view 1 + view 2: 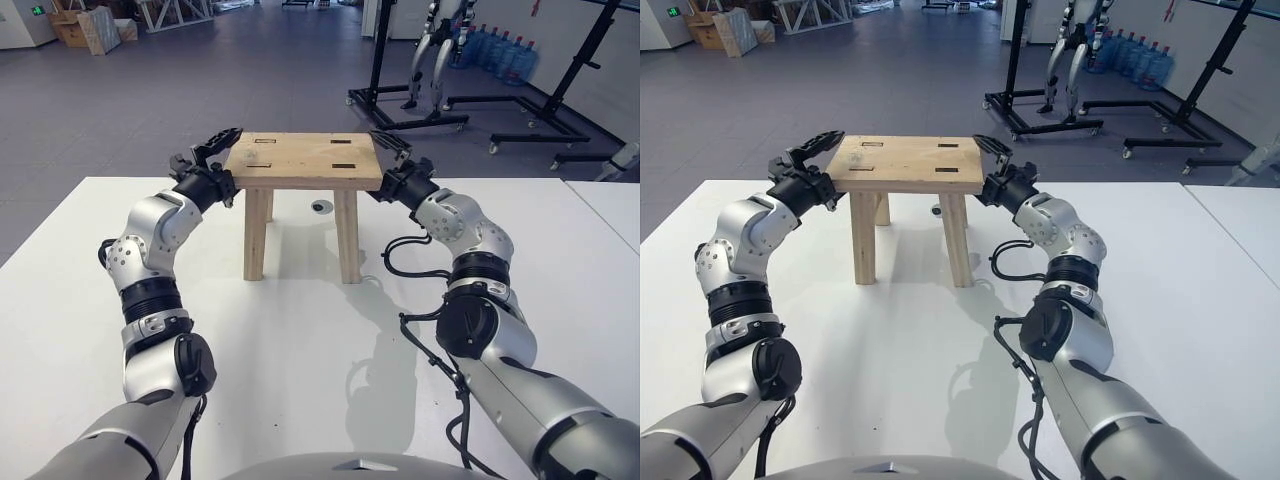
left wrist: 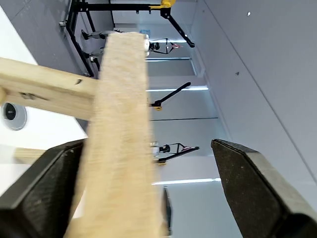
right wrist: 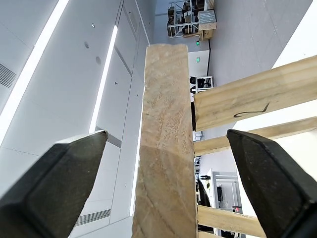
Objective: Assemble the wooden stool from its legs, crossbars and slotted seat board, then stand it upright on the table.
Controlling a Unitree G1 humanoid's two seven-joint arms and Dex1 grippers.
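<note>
The wooden stool [image 1: 303, 158] stands upright on the white table [image 1: 300, 350], with its slotted seat board on top and its legs [image 1: 257, 235] on the surface. My left gripper [image 1: 222, 160] is at the seat's left edge, and its open fingers straddle the board from above and below. The right gripper [image 1: 390, 160] is open the same way at the seat's right edge. In the left wrist view the seat board [image 2: 124, 139] runs between the two dark fingers [image 2: 252, 183]. The right wrist view shows the board's edge [image 3: 166, 148] with a gap to each finger [image 3: 64, 183].
A small round grommet [image 1: 321, 206] is set in the table behind the stool. A second white table [image 1: 615, 210] stands to the right. Beyond the table's far edge are black wheeled frames [image 1: 420, 110] and open grey floor.
</note>
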